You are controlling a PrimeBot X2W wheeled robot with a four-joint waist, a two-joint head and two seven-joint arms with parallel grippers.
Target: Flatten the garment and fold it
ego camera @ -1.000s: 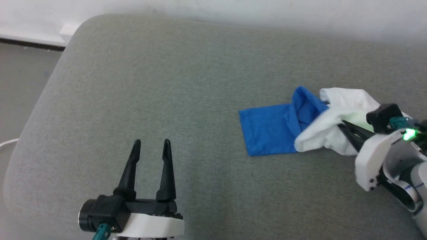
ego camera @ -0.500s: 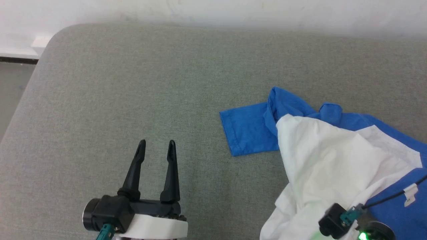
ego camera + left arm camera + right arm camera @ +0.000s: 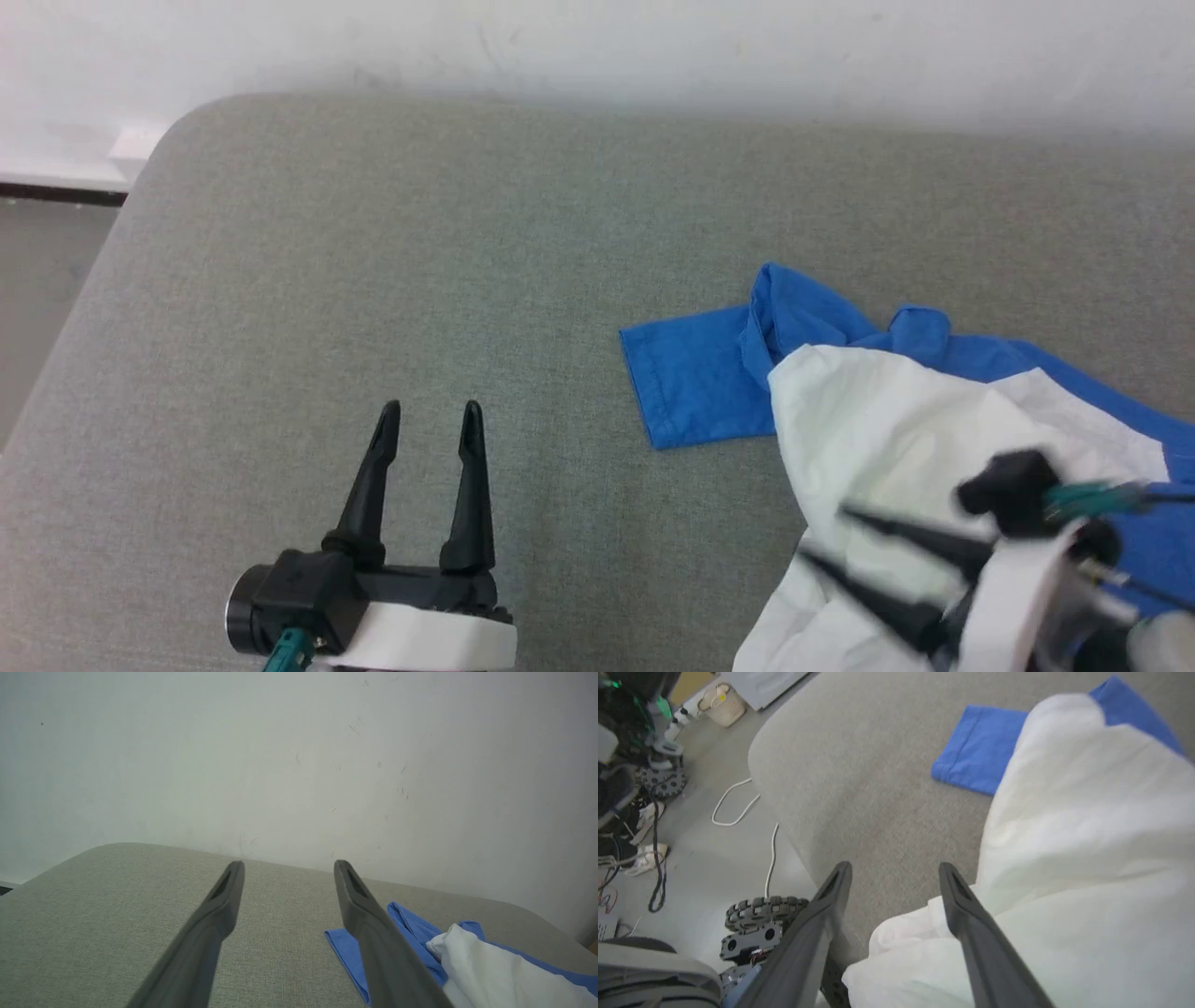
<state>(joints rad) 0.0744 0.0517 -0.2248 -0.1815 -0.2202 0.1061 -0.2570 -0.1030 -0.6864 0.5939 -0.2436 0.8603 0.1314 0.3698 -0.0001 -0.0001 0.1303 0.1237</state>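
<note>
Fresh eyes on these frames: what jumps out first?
A crumpled cloth shirt, white with royal-blue sleeves, lies at the right of the grey fabric cushion, one blue sleeve flat toward the middle. The right gripper, blurred, hangs open over its white part; the left gripper hovers open above bare cushion at lower left.

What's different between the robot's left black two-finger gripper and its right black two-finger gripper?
The left gripper, with long dark fingers, points up the head view over the bare grey fabric cushion, apart from the blue-and-white cloth shirt. The right gripper points left, over the shirt's white part. The left gripper looks sharp; the right gripper looks blurred. Both are open and hold nothing.
</note>
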